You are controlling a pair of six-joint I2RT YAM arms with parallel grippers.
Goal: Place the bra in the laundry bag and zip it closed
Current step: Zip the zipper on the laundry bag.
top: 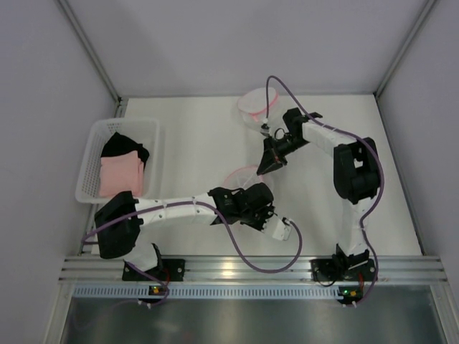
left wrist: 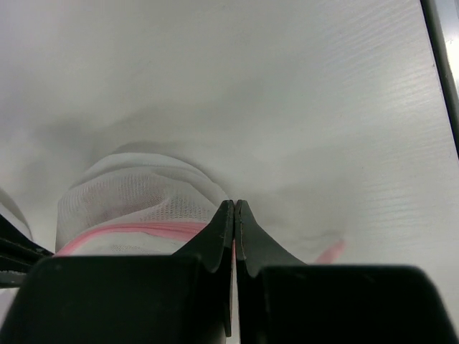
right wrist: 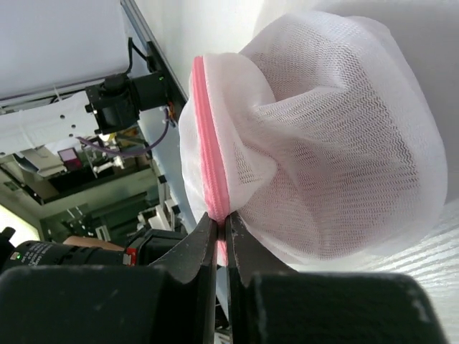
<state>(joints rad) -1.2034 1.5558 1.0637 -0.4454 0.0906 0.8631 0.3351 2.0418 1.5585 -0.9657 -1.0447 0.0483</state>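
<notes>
The laundry bag (right wrist: 323, 129) sits mid-table, held between both claws. Another white mesh bag lies behind it, and bare white table (top: 193, 136) lies open to the left, as far as the basket (top: 90, 154) at the left edge. The right gripper (right wrist: 222, 218) is clamped on the bag's pink zipper tape (right wrist: 208, 143). The left gripper (left wrist: 234, 208) pinches the pink edge from the near side, fingers pressed together. The bag is puffed, fine white mesh.

The laundry bag (right wrist: 330, 143) is made of white net with a pink band along its edge. It looks puffy and round. It sits near the middle of the surface. The left gripper (left wrist: 234, 206) and right gripper (right wrist: 221, 218) each pinch the pink band.
</notes>
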